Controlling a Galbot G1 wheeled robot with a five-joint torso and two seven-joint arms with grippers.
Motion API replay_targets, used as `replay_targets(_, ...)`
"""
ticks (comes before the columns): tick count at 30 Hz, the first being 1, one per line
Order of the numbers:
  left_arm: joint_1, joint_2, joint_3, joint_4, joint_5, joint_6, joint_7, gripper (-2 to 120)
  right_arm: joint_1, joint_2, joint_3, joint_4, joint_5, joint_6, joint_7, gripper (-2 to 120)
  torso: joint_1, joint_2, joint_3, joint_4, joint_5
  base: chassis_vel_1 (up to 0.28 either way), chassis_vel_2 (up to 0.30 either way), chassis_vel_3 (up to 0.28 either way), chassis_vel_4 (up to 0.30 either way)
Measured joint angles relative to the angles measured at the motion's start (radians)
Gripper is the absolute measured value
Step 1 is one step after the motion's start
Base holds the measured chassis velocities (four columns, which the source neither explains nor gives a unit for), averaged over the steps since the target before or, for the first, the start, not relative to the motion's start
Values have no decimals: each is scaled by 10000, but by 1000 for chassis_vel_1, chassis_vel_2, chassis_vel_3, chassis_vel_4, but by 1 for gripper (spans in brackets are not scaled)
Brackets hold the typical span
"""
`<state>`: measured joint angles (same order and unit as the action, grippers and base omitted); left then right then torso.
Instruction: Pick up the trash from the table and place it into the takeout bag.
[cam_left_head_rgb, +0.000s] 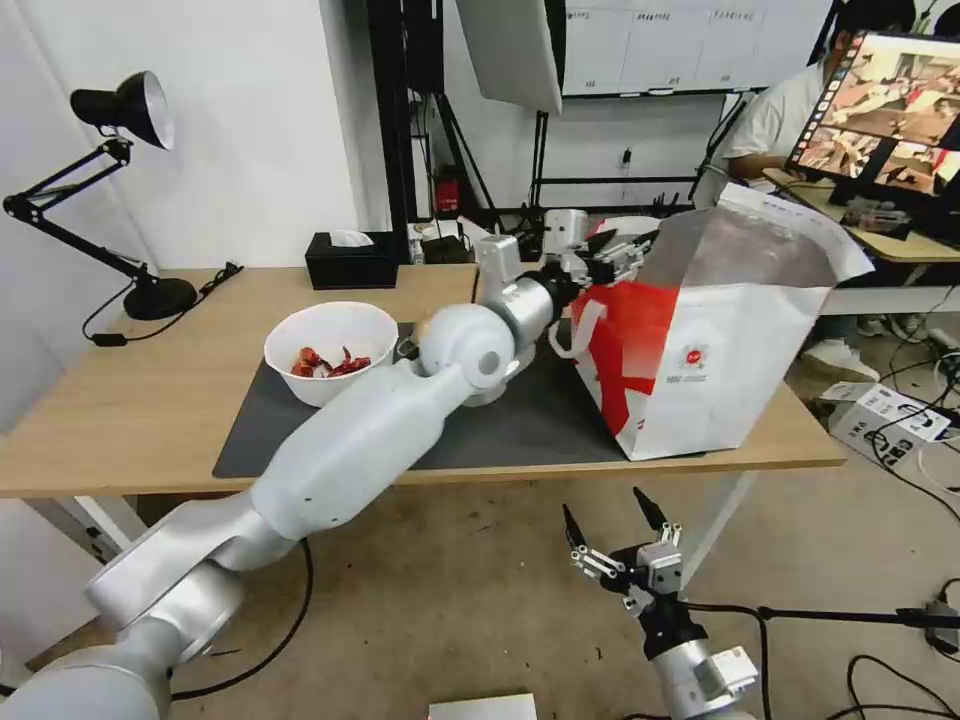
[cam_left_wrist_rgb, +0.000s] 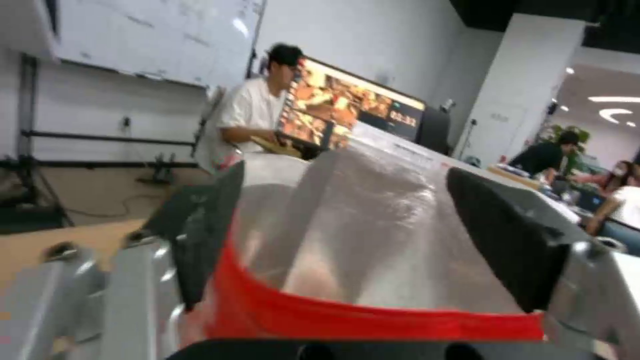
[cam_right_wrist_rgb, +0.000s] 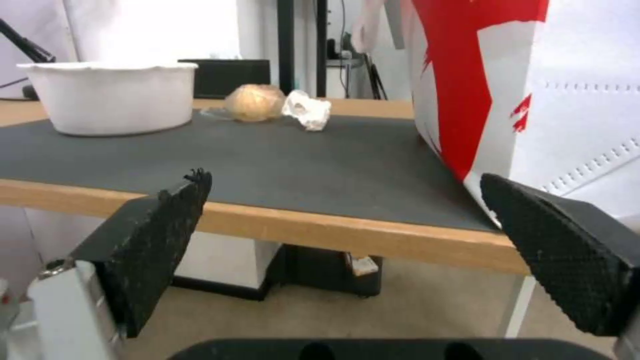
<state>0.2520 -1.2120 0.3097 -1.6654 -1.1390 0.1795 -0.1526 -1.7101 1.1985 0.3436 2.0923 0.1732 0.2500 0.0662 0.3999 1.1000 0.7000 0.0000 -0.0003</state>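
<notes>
Left gripper (cam_left_head_rgb: 622, 255), jaws spread and empty, at boxy white-and-red foil-lined takeout bag (cam_left_head_rgb: 700, 360) mouth (upper centre); white round bowl (cam_left_head_rgb: 330, 350), beige plastic-wrapped lump (cam_right_wrist_rgb: 253, 102), crumpled white tissue (cam_right_wrist_rgb: 307, 111) remaining on table (cam_left_head_rgb: 130, 400); right gripper (cam_left_head_rgb: 620, 525) spread, parked low.

We are seeing the takeout bag (cam_left_head_rgb: 715, 340) standing at the right end of the table (cam_left_head_rgb: 110, 420), partly on the mat (cam_left_head_rgb: 520, 420). The bowl (cam_left_head_rgb: 330, 350) is sitting on the mat's left part. Between them, farther back, the wrapped lump (cam_right_wrist_rgb: 255, 102) and tissue (cam_right_wrist_rgb: 307, 110) are lying side by side.
</notes>
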Motion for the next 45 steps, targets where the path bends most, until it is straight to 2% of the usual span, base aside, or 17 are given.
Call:
replay_targets(1,0,0,0,0,0,0,0,85,0,0,0,0,0,0,0,100,0,0,0,0,0,0,0,0,0)
replay_targets(3,611,727,-414,-595,188,-373,41,97,8,-52,-35,58,127,0,11,100,1,0,0,-2,0,0,0,0,0)
replay_targets(5,893,1025,-569,-833,377,-489,51,98,17,-60,-89,96,197,0,15,100,1,0,-1,-2,-2,0,0,0,0)
replay_targets(8,2243,2167,-1252,-1601,2042,-808,276,100,103,-42,-264,207,323,5,32,100,0,0,-1,1,-3,0,0,0,0)
replay_targets(9,2243,2167,-1252,-1601,2042,-808,276,100,103,-42,-264,207,323,5,32,100,0,0,-1,1,-3,0,0,0,0)
replay_targets(12,3972,2994,-2514,-2308,3361,-1131,747,100,261,-19,-450,293,365,7,64,100,-1,0,-1,3,-2,0,0,0,0)
replay_targets(13,3972,2994,-2514,-2308,3361,-1131,747,100,261,-19,-450,293,365,7,64,100,-1,0,-1,3,-2,0,0,0,0)
replay_targets(16,5546,3402,-3818,-2895,3984,-1259,825,100,368,-32,-548,377,390,6,80,100,-1,1,-2,-3,6,0,0,0,0)
replay_targets(17,5546,3402,-3818,-2895,3984,-1259,825,100,368,-32,-548,377,390,6,80,100,-1,1,-2,-3,6,0,0,0,0)
replay_targets(20,7325,3685,-4937,-3512,5007,-1637,850,100,531,-112,-563,489,494,-10,85,100,-2,1,-2,0,-1,0,0,0,0)
replay_targets(22,7897,3745,-5342,-3709,5265,-1760,850,100,576,-125,-579,511,518,-12,89,100,-1,1,-2,-2,3,0,0,0,0)
replay_targets(27,10137,3408,-6827,-4030,6180,-2453,1162,100,585,-151,-562,734,566,-25,91,100,-2,1,-2,9,5,0,0,0,0)
replay_targets(29,10397,3243,-6862,-3962,6311,-2597,1257,100,324,-44,-350,901,548,-7,90,100,-2,1,-1,8,3,0,0,0,0)
replay_targets(31,10854,2840,-7014,-3935,6711,-2752,1352,100,-6,144,20,1142,535,25,98,100,-1,2,-2,-16,-2,0,0,0,0)
replay_targets(33,11348,2538,-7252,-3976,7013,-2951,1369,100,-13,163,97,1177,535,25,105,100,-1,1,-2,-16,5,0,0,0,0)
replay_targets(36,12790,1668,-7950,-3902,7927,-3792,1363,100,88,109,216,1196,582,4,143,100,-1,2,-1,4,4,0,0,0,0)
replay_targets(45,14158,677,-8662,-3724,8356,-4688,1540,100,222,-18,348,819,865,9,114,100,-1,1,-1,-1,5,0,0,0,0)
